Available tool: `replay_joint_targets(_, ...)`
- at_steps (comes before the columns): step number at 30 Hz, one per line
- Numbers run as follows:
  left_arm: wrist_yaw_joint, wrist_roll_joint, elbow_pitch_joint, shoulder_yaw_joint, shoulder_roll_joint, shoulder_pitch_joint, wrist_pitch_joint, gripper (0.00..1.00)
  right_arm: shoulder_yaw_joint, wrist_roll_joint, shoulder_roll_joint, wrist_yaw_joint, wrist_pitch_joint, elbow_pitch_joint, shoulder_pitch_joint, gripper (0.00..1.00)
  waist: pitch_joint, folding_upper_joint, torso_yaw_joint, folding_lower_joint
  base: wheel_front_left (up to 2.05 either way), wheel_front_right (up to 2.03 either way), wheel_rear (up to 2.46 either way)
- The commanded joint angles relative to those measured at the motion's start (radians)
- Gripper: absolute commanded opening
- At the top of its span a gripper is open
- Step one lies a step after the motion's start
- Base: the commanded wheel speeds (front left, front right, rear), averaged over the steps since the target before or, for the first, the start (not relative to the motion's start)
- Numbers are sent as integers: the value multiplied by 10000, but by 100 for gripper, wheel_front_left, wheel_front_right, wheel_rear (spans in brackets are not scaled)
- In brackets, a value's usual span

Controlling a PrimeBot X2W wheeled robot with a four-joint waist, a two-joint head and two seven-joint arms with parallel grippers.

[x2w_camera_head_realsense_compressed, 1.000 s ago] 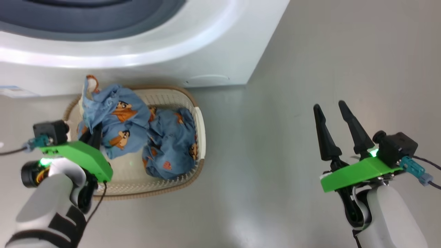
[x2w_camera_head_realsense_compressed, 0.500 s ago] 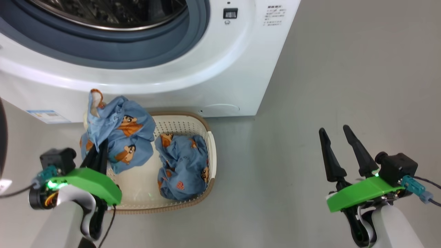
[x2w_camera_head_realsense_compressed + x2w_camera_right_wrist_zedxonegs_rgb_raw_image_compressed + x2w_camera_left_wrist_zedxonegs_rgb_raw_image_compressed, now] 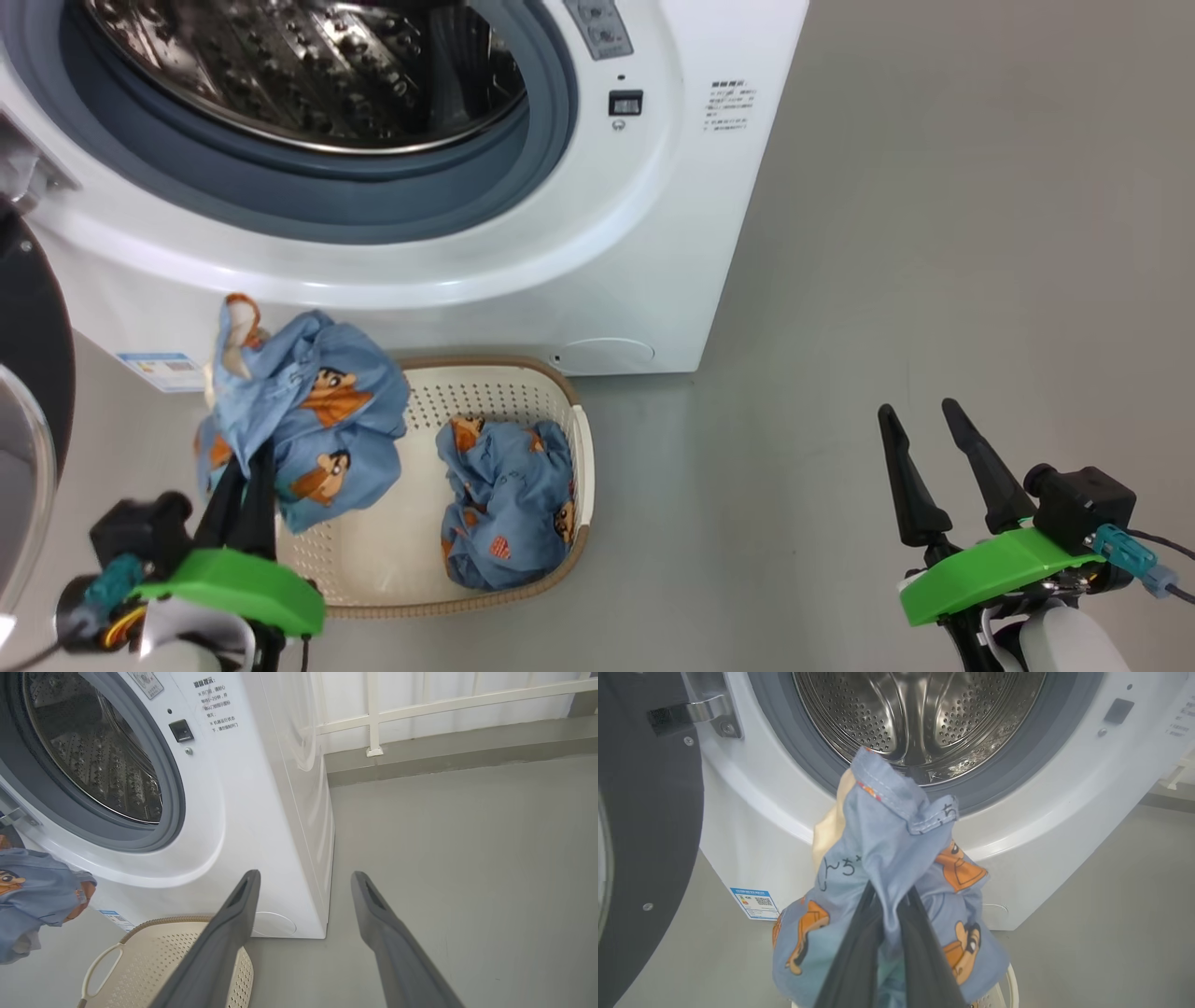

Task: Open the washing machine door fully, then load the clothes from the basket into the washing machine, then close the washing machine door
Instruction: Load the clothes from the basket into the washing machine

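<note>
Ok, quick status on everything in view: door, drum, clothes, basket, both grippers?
door: open, swung out to the left.
drum: no clothes visible inside.
left gripper: shut on the held garment.
right gripper: open, empty.
held garment: bunched, lifted above the basket.
other garment: crumpled in the basket.
basket: upright on the floor.
</note>
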Motion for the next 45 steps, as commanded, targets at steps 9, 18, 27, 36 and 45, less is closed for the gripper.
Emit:
replay_joint_targets(9, -48, 633, -1780, 1175, -323, 1312, -135, 0, 170, 108, -123, 16, -49, -190, 298, 100, -367, 0, -71, 0, 0, 0, 0)
replay_joint_targets(18, -19, 876, -2872, 1557, -642, 2281, -135, 0, 25, 112, -148, 16, -49, -221, 494, 100, -491, 0, -138, 0, 0, 0, 0)
replay_joint_targets(27, -38, 963, -2984, 1436, -742, 1734, -135, 0, -64, 74, -58, 16, -49, -360, 354, 100, -108, 0, -185, 0, 0, 0, 0)
replay_joint_targets(36, -91, 916, -2568, 1676, -602, -58, -135, 0, 11, 45, 108, 16, -49, -520, -50, 100, 677, 0, -315, 0, 0, 0, 0)
replay_joint_targets(45, -148, 884, -1304, 1665, 18, -2774, -135, 0, 161, 53, 286, 16, -49, -593, -549, 100, 1574, 0, -570, 0, 0, 0, 0)
